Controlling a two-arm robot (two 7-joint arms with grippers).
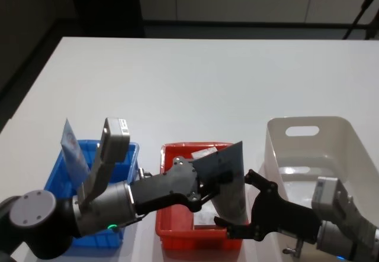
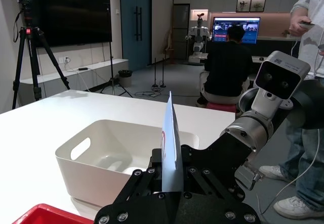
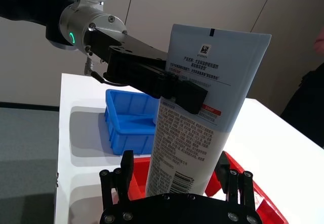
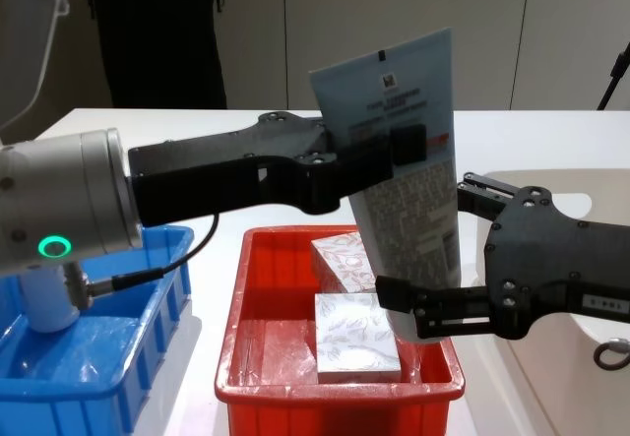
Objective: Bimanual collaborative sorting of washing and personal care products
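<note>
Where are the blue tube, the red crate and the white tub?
pale blue squeeze tube point(image 4: 413, 210): chest view, its printed body.
red crate point(image 4: 335, 397): chest view, its front wall.
white handled tub point(image 1: 355, 149): head view, its right wall.

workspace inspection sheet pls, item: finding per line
surface: white table carrying blue crate, red crate, white tub
job's things: pale blue tube near upright above red crate; red-leaf box and grey-leaf box inside it; white bottle in blue crate
clutter: nothing seen
grippers: left gripper shut on tube; right gripper open, fingers either side of tube's lower end
cables: thin black cable looping under left arm
surroundings: tripod, dark wall screen behind
</note>
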